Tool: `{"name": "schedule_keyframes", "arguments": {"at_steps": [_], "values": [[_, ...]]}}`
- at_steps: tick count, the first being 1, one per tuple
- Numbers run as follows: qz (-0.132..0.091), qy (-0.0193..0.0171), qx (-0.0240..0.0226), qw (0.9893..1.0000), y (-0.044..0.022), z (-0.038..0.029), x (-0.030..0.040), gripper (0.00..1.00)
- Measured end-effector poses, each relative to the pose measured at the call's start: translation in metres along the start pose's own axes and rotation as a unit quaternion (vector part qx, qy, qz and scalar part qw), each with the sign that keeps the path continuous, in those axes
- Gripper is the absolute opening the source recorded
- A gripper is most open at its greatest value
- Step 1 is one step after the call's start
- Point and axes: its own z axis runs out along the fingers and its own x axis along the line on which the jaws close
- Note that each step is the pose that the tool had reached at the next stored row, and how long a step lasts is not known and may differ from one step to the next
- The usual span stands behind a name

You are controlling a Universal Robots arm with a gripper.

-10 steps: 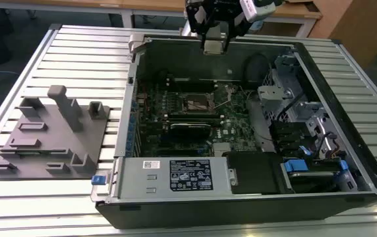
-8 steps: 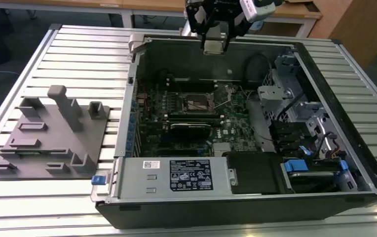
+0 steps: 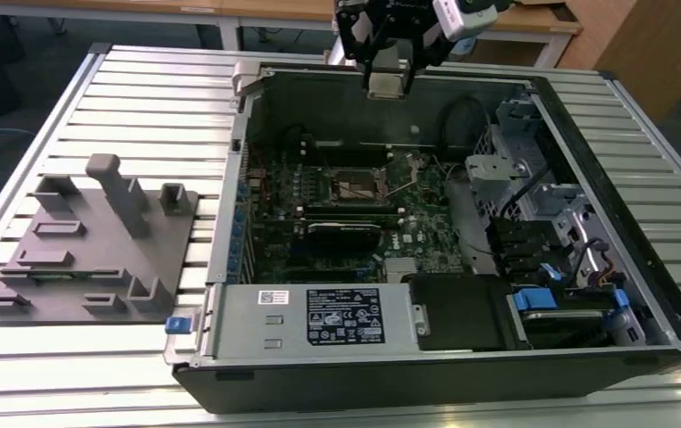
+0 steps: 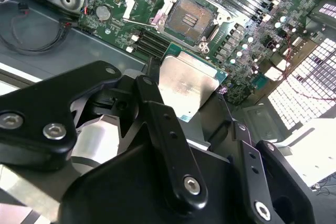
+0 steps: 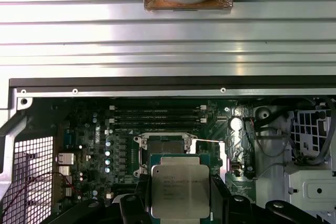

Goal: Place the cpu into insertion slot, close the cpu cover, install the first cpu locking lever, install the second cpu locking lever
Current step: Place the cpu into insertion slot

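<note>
The cpu (image 5: 180, 188) hangs in the air, a small flat square chip with a dull silver-tan metal top. The gripper (image 4: 187, 90) pinches it by two opposite edges, one black finger (image 5: 137, 203) on each side. In the exterior view it sits above the case edge farthest from the power supply (image 3: 316, 314), not yet over the board.

From the exterior view's left: a grey fixture plate (image 3: 91, 241) with upright pegs and blocks lies near the left edge of the slatted metal table (image 3: 138, 98). Beside it, towards the middle, an open computer case (image 3: 376, 388) lies on its side. Inside is the green motherboard (image 3: 430, 223), and near its centre the insertion slot (image 3: 358, 185) – a small square socket with a silver rim. Its dark centre is bare in both wrist views, so nothing is seated yet. At the case's right edge stand metal drive cages (image 3: 519, 178) with loose cables.

As a judgement, the chip is light, thin and stiff. Its smooth metal lid is probably slippery, and the underside and the socket contacts are likely fragile. The edges are the safe place to hold it – as it is held now – keeping it level and leaving top and underside untouched.
</note>
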Motion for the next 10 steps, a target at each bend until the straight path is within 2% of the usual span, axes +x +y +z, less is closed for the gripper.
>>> {"name": "schedule_keyframes", "arguments": {"at_steps": [10], "values": [[0.0,0.0,-0.0001,1.0,-0.0001,0.0009,0.0,0.54]]}}
